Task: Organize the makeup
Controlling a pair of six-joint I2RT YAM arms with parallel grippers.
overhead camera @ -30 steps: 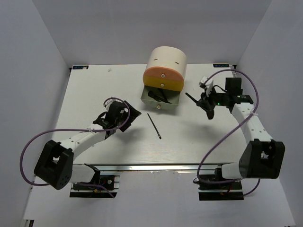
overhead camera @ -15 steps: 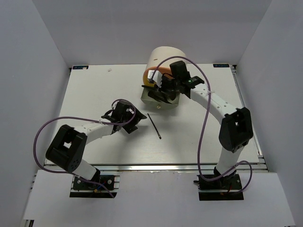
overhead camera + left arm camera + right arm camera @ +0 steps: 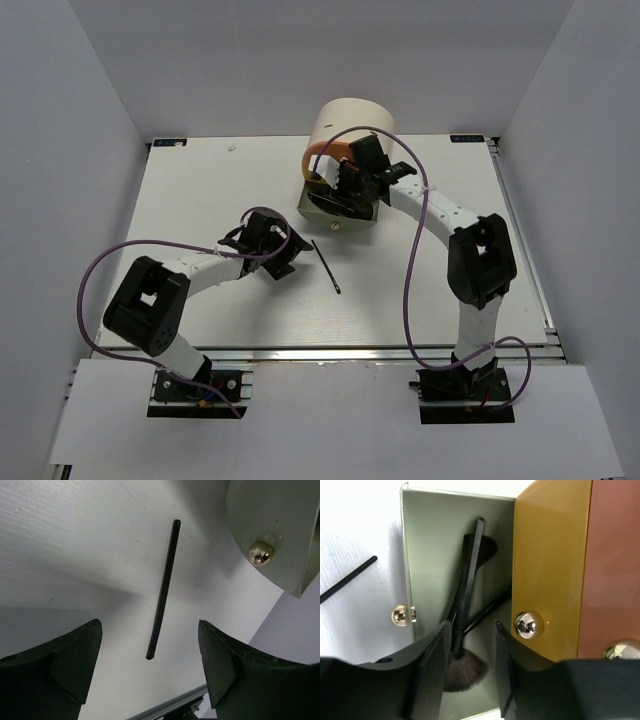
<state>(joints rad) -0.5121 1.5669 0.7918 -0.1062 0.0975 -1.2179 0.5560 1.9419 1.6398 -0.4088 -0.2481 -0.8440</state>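
A slim black stick (image 3: pixel 325 267) lies on the white table in front of the cream case (image 3: pixel 350 120); it also shows in the left wrist view (image 3: pixel 162 587). My left gripper (image 3: pixel 281 252) is open and empty just left of the stick, low over the table (image 3: pixel 150 672). My right gripper (image 3: pixel 345 190) hangs open over the case's pulled-out bottom drawer (image 3: pixel 362 222). In the right wrist view its jaws (image 3: pixel 470 650) straddle the black brushes (image 3: pixel 470 570) that lie in the grey drawer (image 3: pixel 427 545); one flared head (image 3: pixel 467 672) is between the fingers. Sponges and red-and-black sticks are out of view.
The case's yellow drawer front (image 3: pixel 550 555) and the orange one (image 3: pixel 615 555) above it are shut, each with a metal knob (image 3: pixel 527 623). The open drawer's knob (image 3: pixel 260 553) sits near the stick's far end. The table's near edge rail (image 3: pixel 320 352) runs below.
My right arm swung from the table's right side, carrying a brush, to over the open drawer, where the brush now lies. My left gripper shifted slightly right toward the stick.
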